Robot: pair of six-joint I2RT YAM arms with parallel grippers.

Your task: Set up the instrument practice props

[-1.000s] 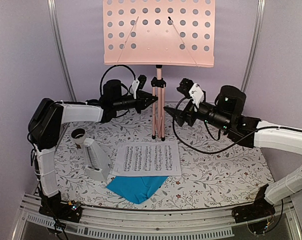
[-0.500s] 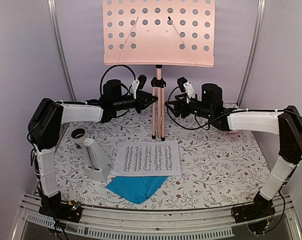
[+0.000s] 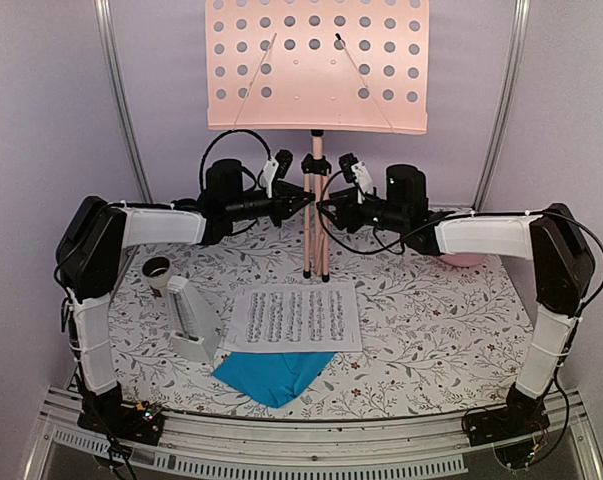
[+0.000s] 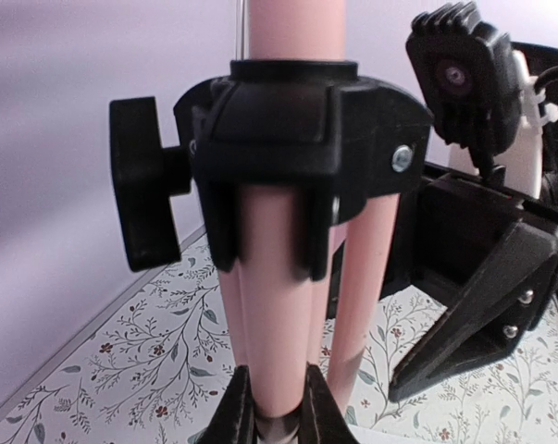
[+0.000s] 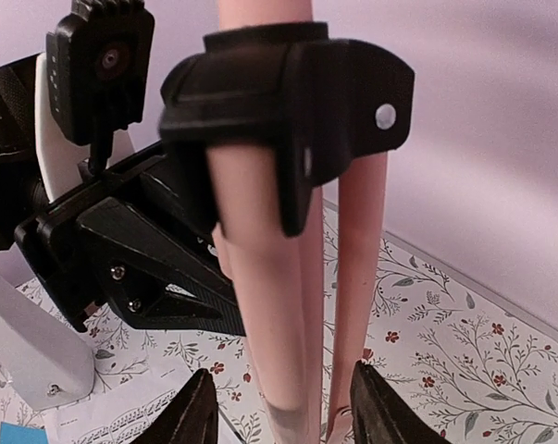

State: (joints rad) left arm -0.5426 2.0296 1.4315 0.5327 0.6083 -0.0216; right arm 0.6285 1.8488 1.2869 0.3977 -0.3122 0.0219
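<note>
Top view. Stand (image 3: 311, 112) upright at 12 o'clock on my table (image 3: 431, 340). White sheet (image 3: 293, 318) lies flat at 6 o'clock from its feet, overlapping the blue sheet (image 3: 271, 375). Metronome (image 3: 191, 320) sits at the sheets' 9 o'clock. My left gripper (image 4: 271, 412), from 9 o'clock, pinches one stand leg. My right gripper (image 5: 283, 412), from 3 o'clock, straddles the legs part-open, gripping nothing I can see.

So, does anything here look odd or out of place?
Yes. The stand's legs are folded together, not spread, so it looks unable to stand alone; the left jaws grip one leg. The blue sheet lies askew under the white sheet.
</note>
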